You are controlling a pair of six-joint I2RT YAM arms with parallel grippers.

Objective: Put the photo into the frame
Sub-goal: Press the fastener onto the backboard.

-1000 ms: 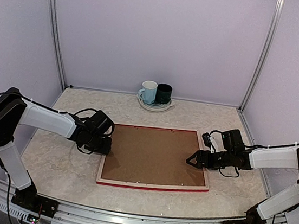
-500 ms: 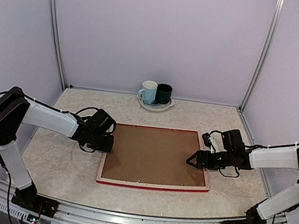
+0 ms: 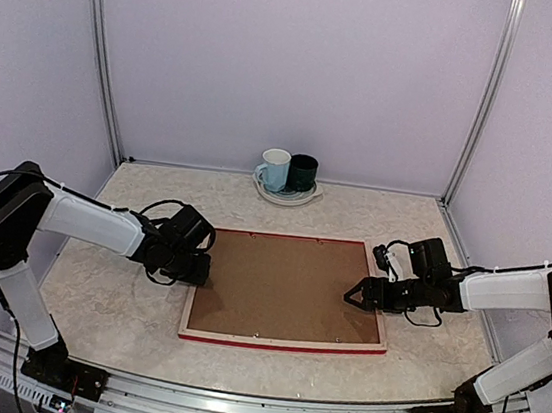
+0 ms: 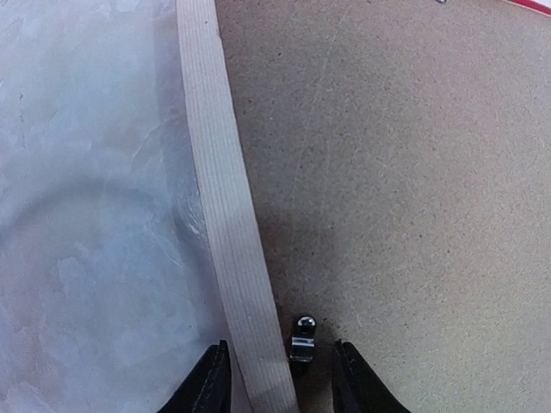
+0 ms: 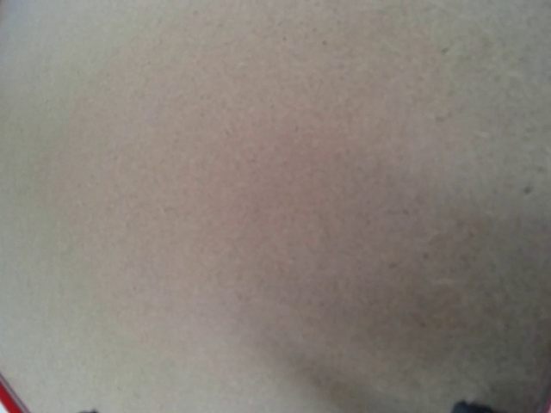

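The frame (image 3: 279,343) lies face down on the table, with its red rim and pale wood back (image 4: 219,172) showing. The brown backing board (image 3: 281,288) fills it. The photo is hidden from every view. My left gripper (image 3: 198,269) is low at the frame's left edge. It is open, and its jaws (image 4: 280,374) straddle the pale wood rail and a small metal clip (image 4: 302,337) on the board. My right gripper (image 3: 351,296) is open over the board's right side, close to the surface. The right wrist view shows only the blurred board (image 5: 258,172).
A light blue mug (image 3: 274,169) and a dark mug (image 3: 302,173) stand on a plate (image 3: 285,198) at the back wall, behind the frame. Purple walls with metal posts close in the table on three sides.
My left gripper has crept a little to the right, onto the frame's left edge. The right arm and the frame have not moved.
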